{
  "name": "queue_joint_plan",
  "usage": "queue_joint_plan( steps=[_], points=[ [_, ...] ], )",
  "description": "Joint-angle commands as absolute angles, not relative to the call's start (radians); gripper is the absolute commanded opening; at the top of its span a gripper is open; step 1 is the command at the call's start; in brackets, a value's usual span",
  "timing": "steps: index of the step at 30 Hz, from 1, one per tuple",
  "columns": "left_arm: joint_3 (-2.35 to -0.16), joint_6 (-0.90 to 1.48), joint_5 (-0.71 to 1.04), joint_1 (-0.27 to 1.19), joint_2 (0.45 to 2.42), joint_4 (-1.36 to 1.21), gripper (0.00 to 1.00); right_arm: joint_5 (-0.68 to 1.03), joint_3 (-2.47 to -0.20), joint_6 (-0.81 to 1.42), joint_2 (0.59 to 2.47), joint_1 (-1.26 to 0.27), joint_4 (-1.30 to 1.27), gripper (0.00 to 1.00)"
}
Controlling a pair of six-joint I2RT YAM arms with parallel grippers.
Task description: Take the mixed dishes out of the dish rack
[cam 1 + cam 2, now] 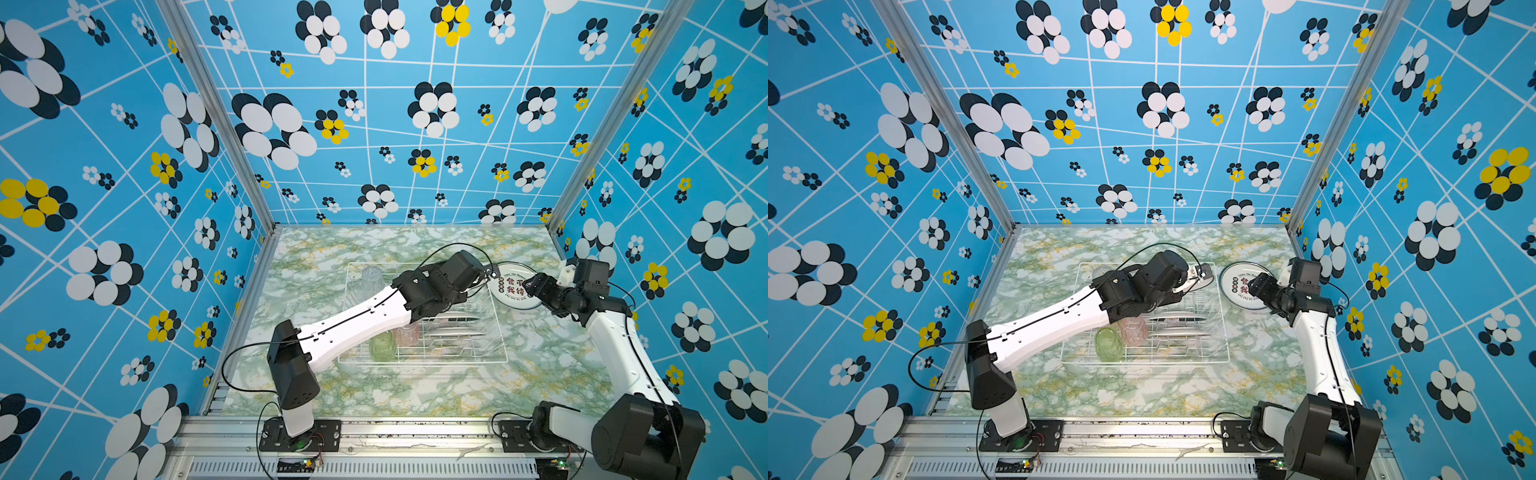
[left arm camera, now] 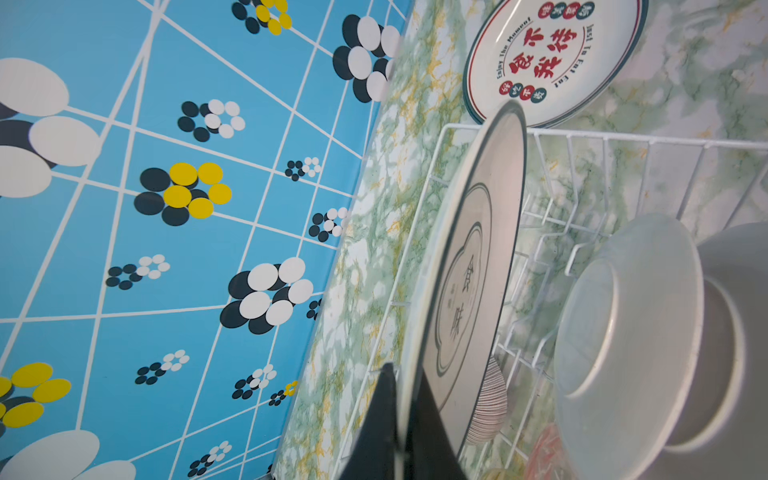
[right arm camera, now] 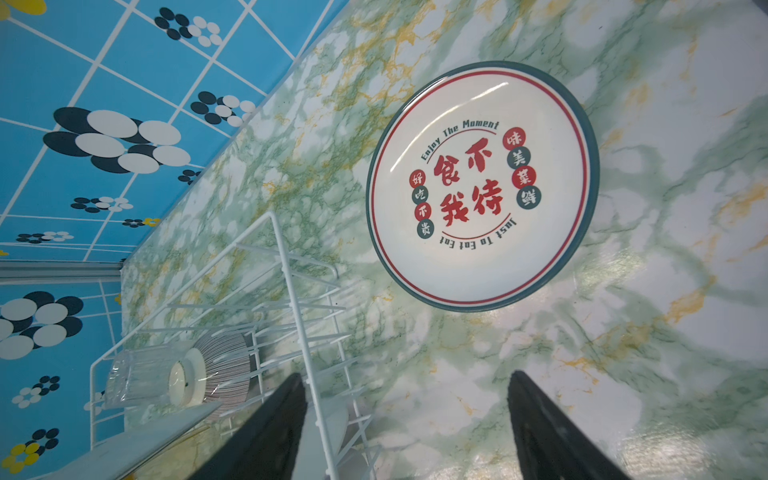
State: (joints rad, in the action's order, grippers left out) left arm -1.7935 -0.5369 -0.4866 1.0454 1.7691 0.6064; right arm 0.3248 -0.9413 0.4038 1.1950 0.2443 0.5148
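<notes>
The tabletop (image 3: 665, 208) carries the dish rack (image 1: 457, 360), just beside the right fingers (image 3: 266, 432). They are spread wide and empty, with a printed plate (image 3: 482, 187) lying flat just ahead. The left fingers (image 2: 376, 436) pinch the rim of an upright plate (image 2: 469, 257) at the rack.

Green marbled table (image 1: 415, 390) bears the dish rack (image 1: 436, 356) and a printed plate (image 1: 506, 287)

Blue walls (image 1: 374, 124) w/ white lines & flower blobs; green-marble tabletop (image 1: 415, 395), alu corner posts (image 1: 224, 124), even light.
</notes>
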Motion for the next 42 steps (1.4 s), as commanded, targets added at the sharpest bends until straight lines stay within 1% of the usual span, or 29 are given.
queue_joint_plan(
  steps=[1,5,7,9,11,13,15,17,21,24,28,30,33,36,39,40,42],
  points=[
    [-1.885,-0.367,-0.417,0.983,1.716,0.649,0.00,0.394,-0.939,0.404,1.149,0.239,0.498,0.78],
    [-1.882,-0.169,-0.164,0.867,1.661,0.670,0.00,0.492,-0.937,0.407,1.098,0.234,0.469,0.76],
    [-1.869,-0.073,-0.023,0.805,1.642,0.658,0.00,0.585,-0.925,0.415,1.064,0.229,0.426,0.76],
    [-1.844,0.017,0.114,0.749,1.632,0.632,0.00,0.734,-0.886,0.481,1.028,0.227,0.308,0.75],
    [-1.803,0.103,0.244,0.699,1.624,0.578,0.00,0.867,-0.831,0.608,1.005,0.223,0.129,0.74],
    [-1.757,0.186,0.355,0.658,1.620,0.502,0.00,0.934,-0.800,0.704,1.000,0.213,0.010,0.74],
    [-1.706,0.276,0.462,0.622,1.621,0.408,0.00,0.961,-0.792,0.742,1.000,0.189,-0.032,0.73],
    [-1.670,0.349,0.530,0.600,1.626,0.327,0.00,0.969,-0.793,0.742,1.005,0.155,-0.046,0.72],
    [-1.636,0.428,0.592,0.589,1.657,0.239,0.00,0.979,-0.791,0.786,1.037,0.087,-0.137,0.71],
    [-1.612,0.477,0.620,0.588,1.679,0.170,0.00,0.976,-0.781,0.846,1.073,0.057,-0.230,0.67],
    [-1.583,0.552,0.671,0.589,1.705,0.068,0.00,0.954,-0.784,0.854,1.111,0.041,-0.250,0.62],
    [-1.571,0.587,0.689,0.589,1.719,0.025,0.00,0.953,-0.782,0.867,1.122,0.040,-0.272,0.55],
    [-1.560,0.611,0.695,0.588,1.735,0.000,0.00,0.944,-0.778,0.890,1.123,0.038,-0.299,0.35],
    [-1.556,0.622,0.693,0.587,1.745,-0.010,0.00,0.933,-0.778,0.893,1.116,0.037,-0.294,0.25],
    [-1.553,0.638,0.698,0.583,1.758,-0.021,0.00,0.917,-0.780,0.893,1.116,0.038,-0.282,0.05],
    [-1.552,0.641,0.699,0.583,1.760,-0.022,0.00,0.913,-0.780,0.893,1.116,0.037,-0.281,0.01],
    [-1.555,0.640,0.702,0.581,1.766,-0.015,0.00,0.900,-0.783,0.894,1.120,0.038,-0.280,0.00]
  ],
)
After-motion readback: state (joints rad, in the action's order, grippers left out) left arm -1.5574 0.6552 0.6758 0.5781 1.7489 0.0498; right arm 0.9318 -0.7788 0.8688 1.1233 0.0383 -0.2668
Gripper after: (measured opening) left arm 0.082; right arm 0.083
